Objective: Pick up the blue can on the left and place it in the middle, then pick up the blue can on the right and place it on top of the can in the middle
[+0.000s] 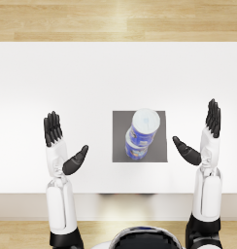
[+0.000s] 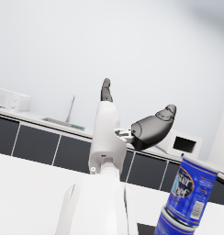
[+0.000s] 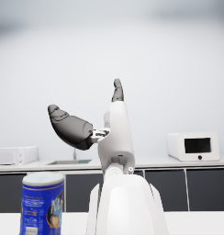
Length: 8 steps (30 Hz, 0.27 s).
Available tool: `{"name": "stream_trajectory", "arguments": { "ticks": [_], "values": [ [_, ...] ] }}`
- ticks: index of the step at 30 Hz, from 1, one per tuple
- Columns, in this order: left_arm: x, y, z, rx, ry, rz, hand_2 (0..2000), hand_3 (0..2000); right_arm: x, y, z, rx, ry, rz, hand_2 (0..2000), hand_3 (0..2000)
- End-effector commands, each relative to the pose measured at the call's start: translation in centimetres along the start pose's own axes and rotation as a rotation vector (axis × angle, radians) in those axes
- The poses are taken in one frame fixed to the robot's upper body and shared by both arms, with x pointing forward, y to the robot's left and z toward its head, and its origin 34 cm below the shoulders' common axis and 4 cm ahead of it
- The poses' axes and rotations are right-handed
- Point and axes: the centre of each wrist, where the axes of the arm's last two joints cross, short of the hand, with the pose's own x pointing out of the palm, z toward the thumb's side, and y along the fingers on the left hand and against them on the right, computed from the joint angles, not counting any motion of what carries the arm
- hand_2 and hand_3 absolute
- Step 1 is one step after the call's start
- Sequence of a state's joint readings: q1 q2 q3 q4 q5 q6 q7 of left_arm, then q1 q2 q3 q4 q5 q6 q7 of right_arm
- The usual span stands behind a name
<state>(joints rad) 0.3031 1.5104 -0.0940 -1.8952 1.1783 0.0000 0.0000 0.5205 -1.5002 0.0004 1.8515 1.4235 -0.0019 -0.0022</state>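
Two blue cylindrical cans, upper blue can (image 1: 144, 125) stacked on lower blue can (image 1: 135, 149), axes upright, on grey square mat (image 1: 120, 146), mid white counter (image 1: 67, 73). Left hand (image 1: 62, 143) and right hand (image 1: 203, 136) flank them, fingers spread, holding nothing.

Only a little text can be read, in the left wrist view. The upper blue can (image 2: 191, 190) carries a dark blue label with pale, large lettering and a small white panel of fine print, seen in the left wrist view, and the letters can be partly made out, including 'ster'. In the right wrist view the same label (image 3: 42, 209) shows part of a large pale letter shape and a small picture, illegible. From the head view the labels of the upper can (image 1: 142, 127) and the lower blue can (image 1: 133, 150) show only white smudges on blue. The microwave (image 3: 193, 146) shows no legible marking
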Motion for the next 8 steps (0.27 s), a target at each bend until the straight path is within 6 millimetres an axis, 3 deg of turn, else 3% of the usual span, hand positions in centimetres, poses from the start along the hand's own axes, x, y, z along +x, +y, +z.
{"name": "stream_trajectory", "arguments": {
  "ticks": [1,8],
  "values": [
    [-0.01,0.0,0.0,0.0,0.0,0.001,0,0,-0.01,0.01,-0.01,0.0,0.0,0.0,0,0],
    [-0.05,0.01,0.02,0.001,0.001,0.002,0,0,-0.03,0.03,-0.03,0.0,0.0,0.0,0,0]
  ]
}}
